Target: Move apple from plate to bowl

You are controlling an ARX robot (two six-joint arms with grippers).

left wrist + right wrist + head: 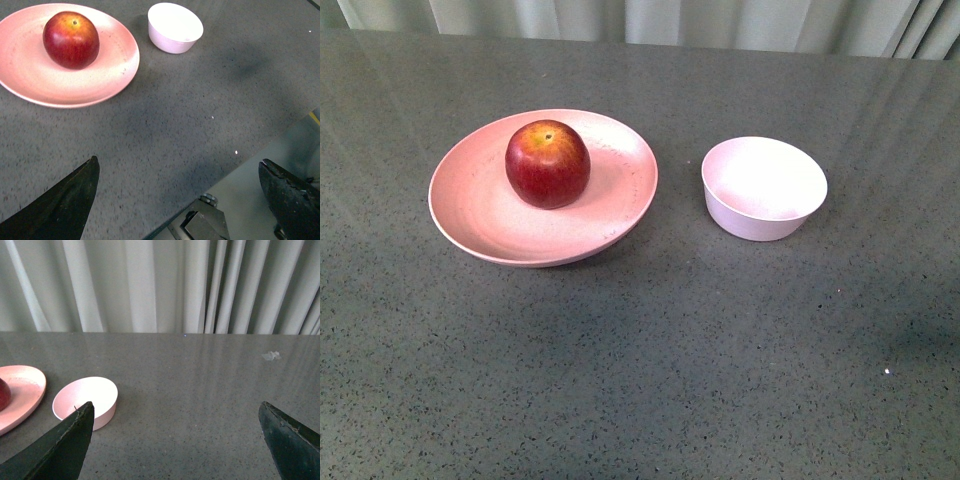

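A glossy dark-red apple [547, 163] with a yellow patch round its stem sits on the wide pale-pink plate [480, 215], left of centre on the grey table. To its right, apart from the plate, stands the small deep pale bowl [763, 187], with nothing in it. Neither arm shows in the front view. In the left wrist view the apple [70, 39], plate [30, 80] and bowl [175, 27] lie well beyond my left gripper [179, 167], which is open and holds nothing. My right gripper [176, 410] is open over bare table, with the bowl [86, 401] and plate [22, 390] off to one side.
Pale pleated curtains [165, 285] hang behind the table's far edge [640, 42]. The left wrist view shows the table's near edge with a metal bracket [202, 225] below it. A small pale scrap [270, 355] lies on the table far from the bowl.
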